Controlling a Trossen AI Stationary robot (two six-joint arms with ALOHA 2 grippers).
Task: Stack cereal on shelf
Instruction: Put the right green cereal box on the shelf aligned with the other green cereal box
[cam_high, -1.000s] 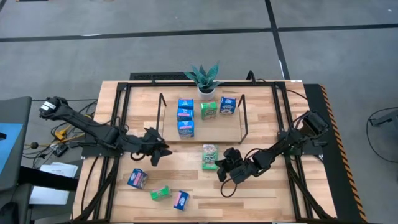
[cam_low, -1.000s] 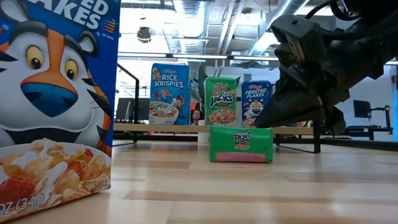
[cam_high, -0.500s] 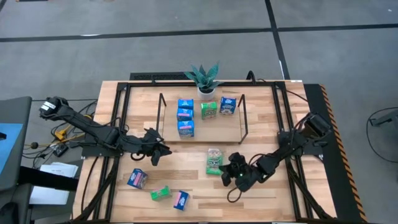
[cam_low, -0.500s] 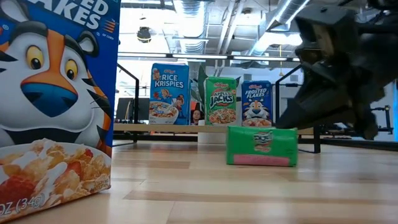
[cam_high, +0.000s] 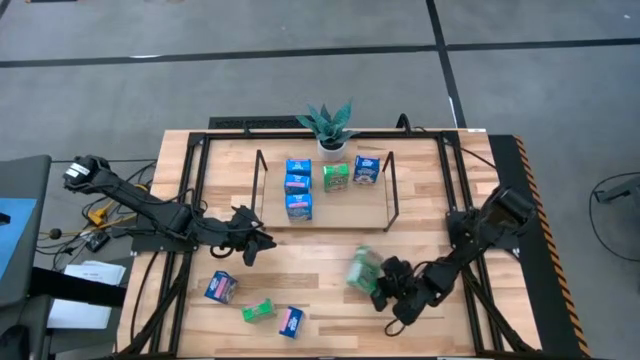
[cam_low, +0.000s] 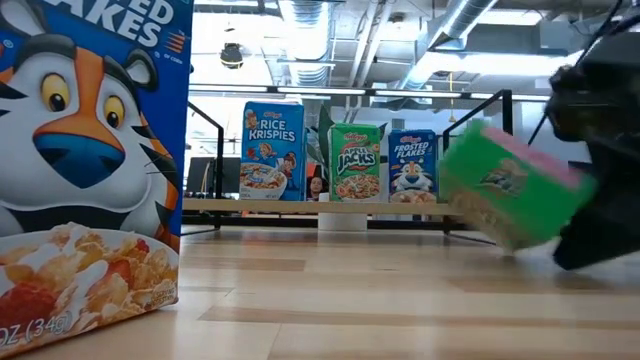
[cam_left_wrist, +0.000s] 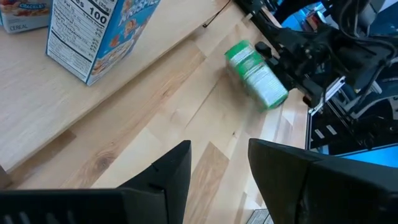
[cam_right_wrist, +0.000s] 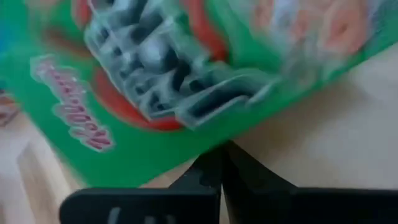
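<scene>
Green cereal box (cam_high: 363, 270) tilted against shut right hand (cam_high: 384, 285)

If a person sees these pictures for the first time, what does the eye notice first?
A green box tilts off the table, just in front of the shut right gripper, before the shelf. In the low view a huge tiger box fills the left side. The left gripper waits partly open left of the shelf.
</scene>
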